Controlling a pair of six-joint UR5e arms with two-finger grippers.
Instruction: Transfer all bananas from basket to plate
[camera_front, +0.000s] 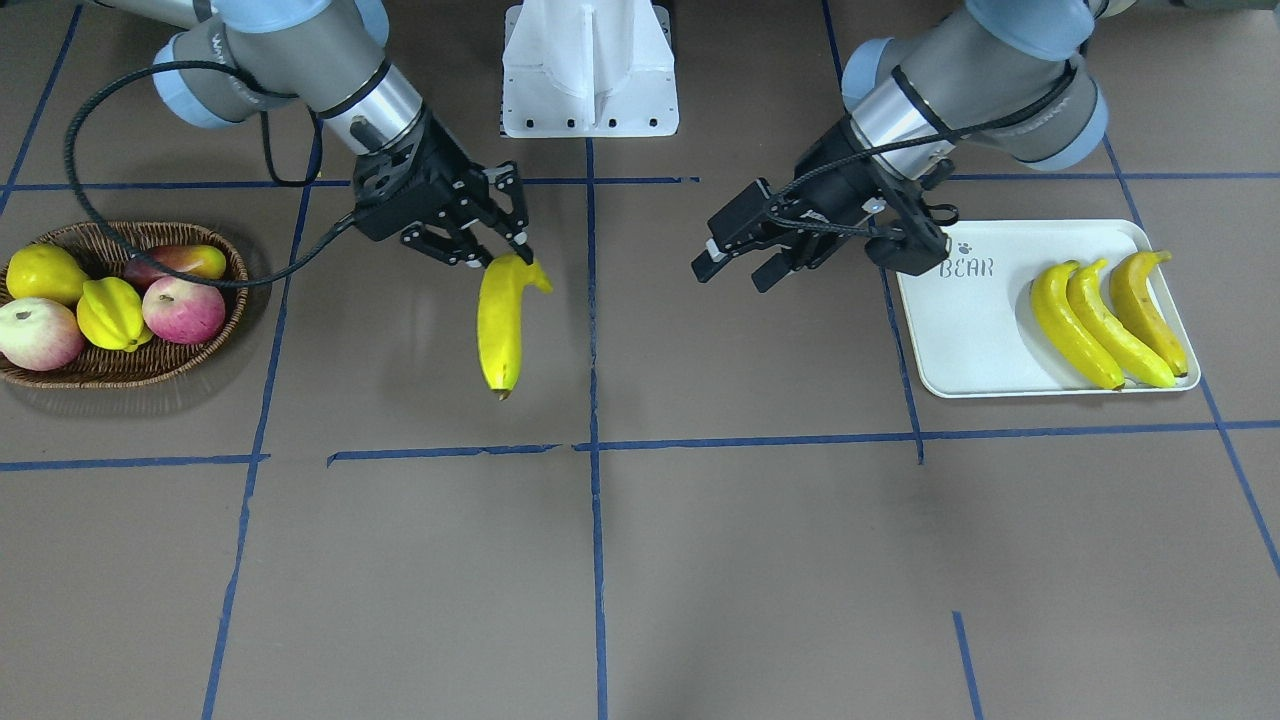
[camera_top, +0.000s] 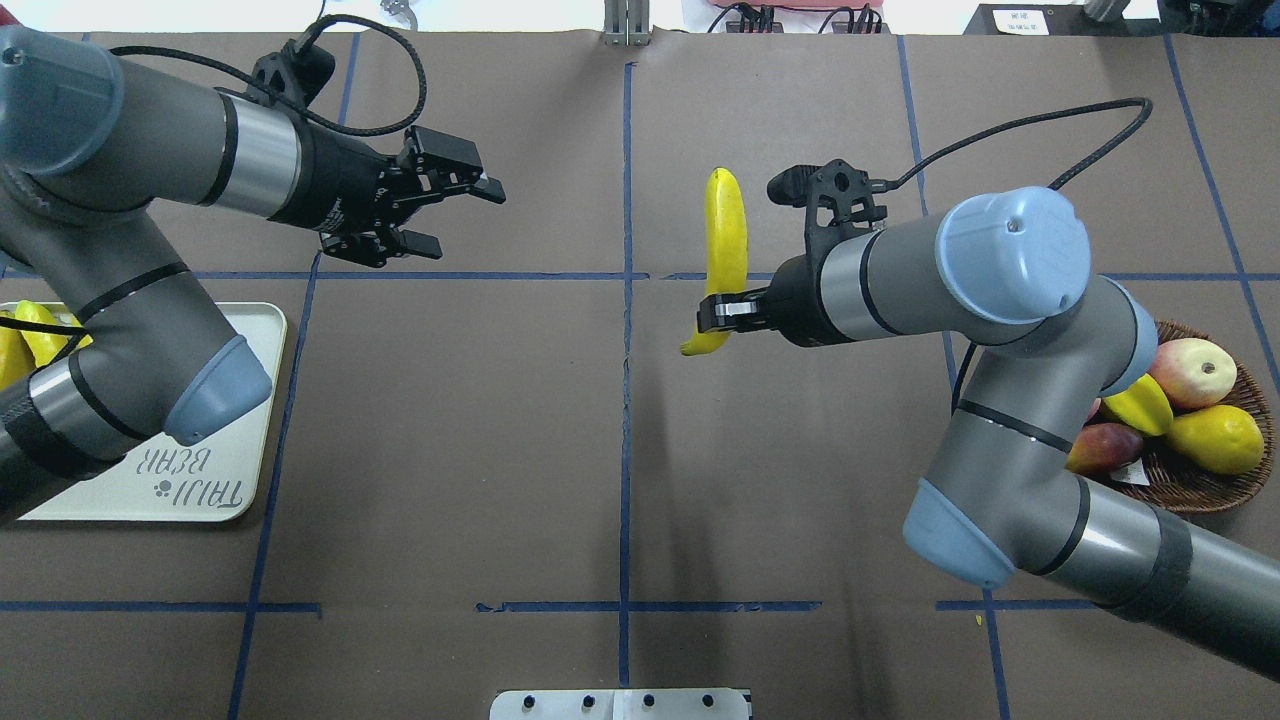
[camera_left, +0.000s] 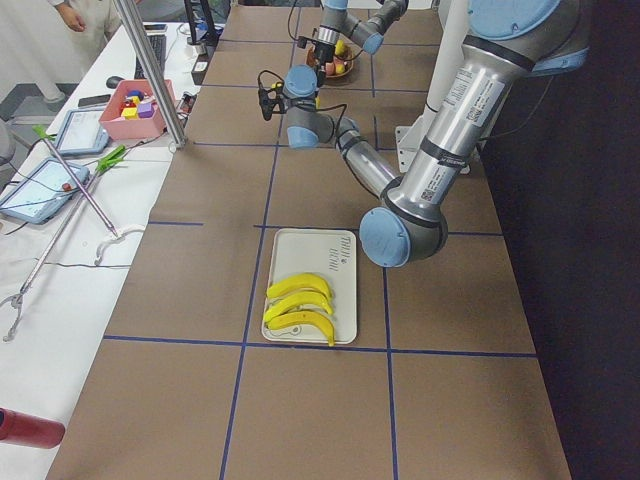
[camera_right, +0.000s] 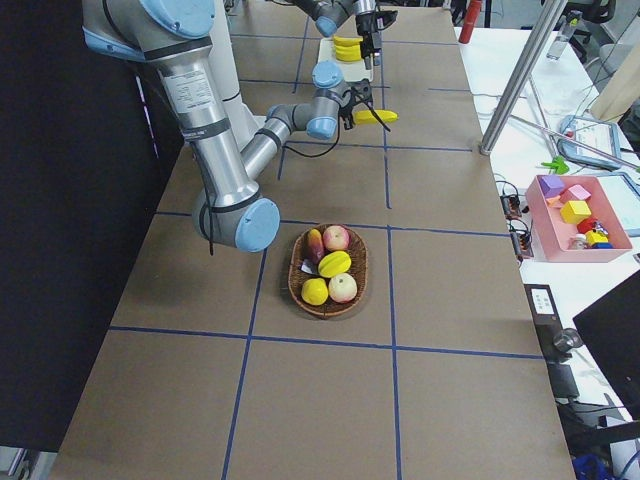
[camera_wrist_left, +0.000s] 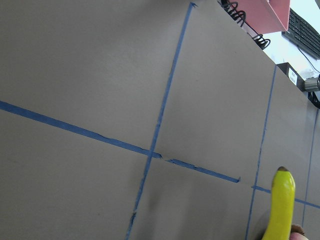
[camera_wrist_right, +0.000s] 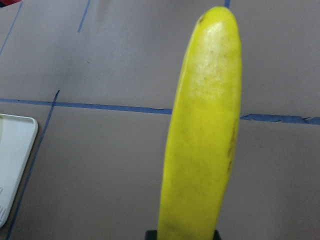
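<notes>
My right gripper (camera_front: 505, 258) is shut on one end of a yellow banana (camera_front: 500, 325) and holds it above the table near the centre line. The banana also shows in the overhead view (camera_top: 727, 240) and fills the right wrist view (camera_wrist_right: 205, 140). My left gripper (camera_front: 730, 277) is open and empty, hovering just beside the white plate (camera_front: 975, 340), facing the banana. Three bananas (camera_front: 1105, 320) lie side by side on the plate. The wicker basket (camera_front: 150, 365) holds other fruit; no banana shows in it.
The basket holds two apples (camera_front: 183, 308), a yellow pear (camera_front: 42, 273), a starfruit (camera_front: 110, 312) and a reddish fruit (camera_front: 175, 262). The robot's white base (camera_front: 590, 70) stands at the table's back. Blue tape lines cross the brown table.
</notes>
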